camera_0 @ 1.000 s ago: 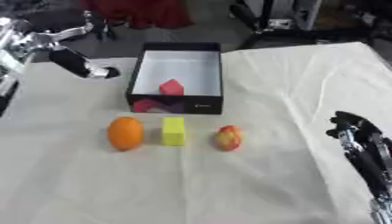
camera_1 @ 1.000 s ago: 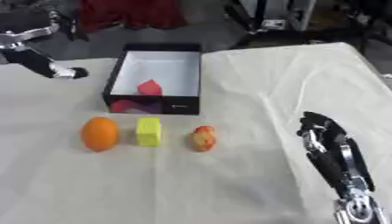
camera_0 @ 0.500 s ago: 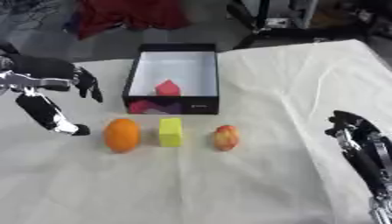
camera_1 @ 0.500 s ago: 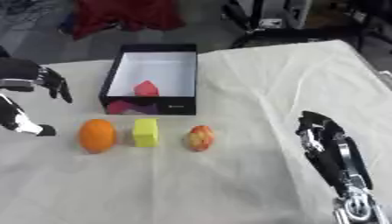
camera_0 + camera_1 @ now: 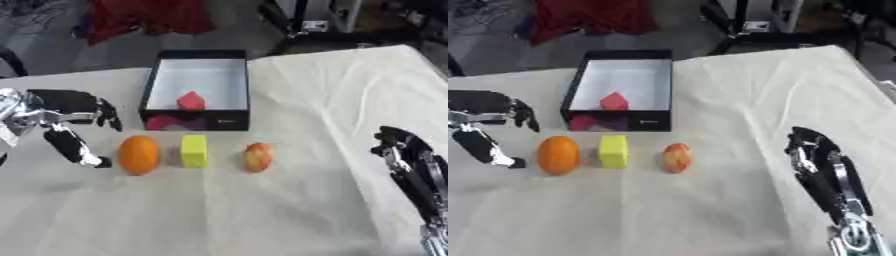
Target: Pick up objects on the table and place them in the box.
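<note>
On the desk an orange, a yellow block and an apple lie in a row before the box holding a red block, the left hand open beside the orange, the right hand idle, relaxed.

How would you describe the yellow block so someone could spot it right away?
Find the black box at the table's far side. Three things lie in a row just in front of it; the yellow block is the middle one, between the orange and a reddish fruit. It alone is boxy.
</note>
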### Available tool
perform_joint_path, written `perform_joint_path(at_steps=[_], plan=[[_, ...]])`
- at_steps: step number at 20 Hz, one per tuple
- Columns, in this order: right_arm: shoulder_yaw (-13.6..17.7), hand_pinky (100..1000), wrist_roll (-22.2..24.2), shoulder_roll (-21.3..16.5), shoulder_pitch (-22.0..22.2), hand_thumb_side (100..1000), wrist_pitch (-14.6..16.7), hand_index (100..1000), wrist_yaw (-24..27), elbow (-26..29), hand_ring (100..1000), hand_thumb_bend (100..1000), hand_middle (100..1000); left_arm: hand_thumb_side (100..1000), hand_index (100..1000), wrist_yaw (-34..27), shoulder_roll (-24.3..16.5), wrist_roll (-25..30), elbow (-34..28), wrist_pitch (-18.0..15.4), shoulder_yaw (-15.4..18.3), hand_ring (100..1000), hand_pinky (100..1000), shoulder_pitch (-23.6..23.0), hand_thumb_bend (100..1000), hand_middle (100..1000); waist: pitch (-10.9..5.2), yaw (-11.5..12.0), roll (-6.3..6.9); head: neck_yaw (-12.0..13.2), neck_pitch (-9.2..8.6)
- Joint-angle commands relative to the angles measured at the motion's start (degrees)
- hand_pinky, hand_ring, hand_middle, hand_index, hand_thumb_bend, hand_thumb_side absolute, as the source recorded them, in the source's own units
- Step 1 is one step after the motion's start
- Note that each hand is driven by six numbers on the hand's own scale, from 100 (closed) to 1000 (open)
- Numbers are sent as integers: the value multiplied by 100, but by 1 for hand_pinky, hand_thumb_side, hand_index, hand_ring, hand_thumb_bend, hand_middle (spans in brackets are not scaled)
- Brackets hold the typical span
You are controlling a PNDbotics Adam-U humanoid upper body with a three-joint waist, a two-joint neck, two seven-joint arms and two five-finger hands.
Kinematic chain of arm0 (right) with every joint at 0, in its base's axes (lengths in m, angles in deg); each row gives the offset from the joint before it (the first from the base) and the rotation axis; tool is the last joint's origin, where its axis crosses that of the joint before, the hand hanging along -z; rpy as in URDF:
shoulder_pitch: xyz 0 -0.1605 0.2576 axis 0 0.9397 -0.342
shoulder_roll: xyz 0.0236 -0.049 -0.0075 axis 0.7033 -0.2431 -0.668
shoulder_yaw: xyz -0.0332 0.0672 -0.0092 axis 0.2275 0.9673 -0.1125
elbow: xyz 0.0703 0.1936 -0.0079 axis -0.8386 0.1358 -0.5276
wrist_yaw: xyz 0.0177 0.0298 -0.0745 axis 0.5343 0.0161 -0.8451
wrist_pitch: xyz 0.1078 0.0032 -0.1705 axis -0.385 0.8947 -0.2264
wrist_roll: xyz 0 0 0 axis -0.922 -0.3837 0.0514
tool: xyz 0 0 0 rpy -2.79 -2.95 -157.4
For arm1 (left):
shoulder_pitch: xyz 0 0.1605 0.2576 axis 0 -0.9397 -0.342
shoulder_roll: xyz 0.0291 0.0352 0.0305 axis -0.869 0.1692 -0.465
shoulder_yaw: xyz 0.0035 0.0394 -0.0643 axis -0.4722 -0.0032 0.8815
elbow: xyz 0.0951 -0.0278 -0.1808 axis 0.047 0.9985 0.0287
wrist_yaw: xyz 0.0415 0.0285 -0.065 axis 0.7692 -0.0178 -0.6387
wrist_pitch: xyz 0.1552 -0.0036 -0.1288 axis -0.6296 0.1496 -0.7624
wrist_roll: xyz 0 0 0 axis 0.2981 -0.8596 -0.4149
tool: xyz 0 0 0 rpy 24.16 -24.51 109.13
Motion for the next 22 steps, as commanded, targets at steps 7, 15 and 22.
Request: perform_joint_path(at_steps=[7,15,22], plan=[[25,746,-1,-88,-44,680,8,802,-5,75,651,100,702,394,775,302,286,-502,251,-34,-37,616,720,80,338,658,-123,16,3,-17,-9],[16,746,6,-81,-40,679,9,801,0,76,651,100,701,229,651,332,527,-805,361,2,-5,483,625,73,200,509,-129,25,-15,-8,-9],[18,747,2,-81,-35,681,4,801,-3,74,651,100,701,226,510,-81,406,-1185,53,236,99,378,543,128,135,392,-134,29,-16,-22,-9]])
